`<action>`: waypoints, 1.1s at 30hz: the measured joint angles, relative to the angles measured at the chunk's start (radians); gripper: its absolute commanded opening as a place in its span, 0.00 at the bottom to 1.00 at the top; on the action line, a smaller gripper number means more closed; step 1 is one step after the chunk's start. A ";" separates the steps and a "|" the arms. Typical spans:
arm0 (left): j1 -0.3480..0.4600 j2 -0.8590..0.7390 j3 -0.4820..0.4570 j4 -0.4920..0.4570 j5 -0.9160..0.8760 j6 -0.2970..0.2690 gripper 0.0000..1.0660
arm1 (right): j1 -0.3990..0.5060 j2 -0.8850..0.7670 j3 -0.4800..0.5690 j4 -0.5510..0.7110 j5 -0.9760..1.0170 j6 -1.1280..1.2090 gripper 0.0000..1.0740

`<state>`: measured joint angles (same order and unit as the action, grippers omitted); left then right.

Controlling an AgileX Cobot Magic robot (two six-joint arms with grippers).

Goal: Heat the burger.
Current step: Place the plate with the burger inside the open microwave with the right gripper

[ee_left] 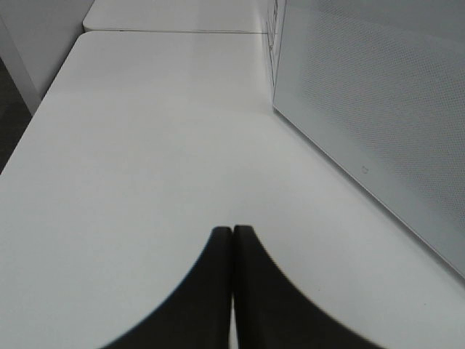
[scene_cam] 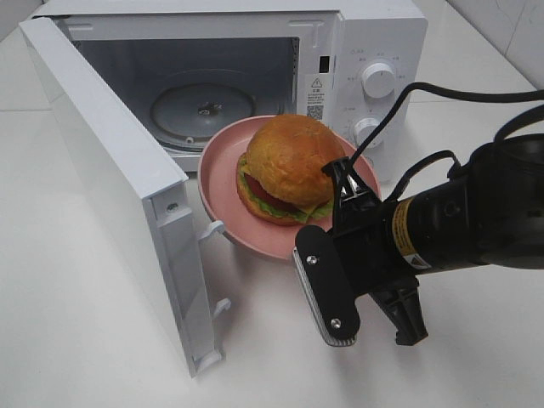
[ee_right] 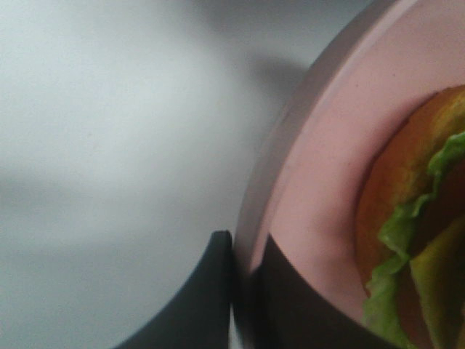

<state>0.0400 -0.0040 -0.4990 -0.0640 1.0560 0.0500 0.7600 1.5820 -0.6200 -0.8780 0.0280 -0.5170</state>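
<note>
Bright even light, soft shadows on table (scene_cam: 85,340), sheen on burger (scene_cam: 285,166), right wrist view blurred

In the high view the right arm (scene_cam: 459,217) hides the rim of the pink plate (scene_cam: 223,183) at four to five o'clock and leaves the frame at three o'clock. Print around the microwave (scene_cam: 374,34) dials (scene_cam: 378,79) is too small to read. The right wrist view is blurred, its edge cutting off the burger (ee_right: 392,182).

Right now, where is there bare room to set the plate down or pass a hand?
Free: the turntable inside the microwave, and the table outside the open door, beside the left hand. Crowded: between door and microwave front, where the right hand pinches the pink plate under the burger.
</note>
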 measured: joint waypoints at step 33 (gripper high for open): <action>0.000 0.000 0.000 0.000 0.000 0.000 0.00 | -0.072 0.166 -0.186 -0.012 -0.063 -0.117 0.00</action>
<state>0.0400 -0.0040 -0.4990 -0.0640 1.0560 0.0500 0.6880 1.7480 -0.8060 -0.8900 -0.0350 -0.6340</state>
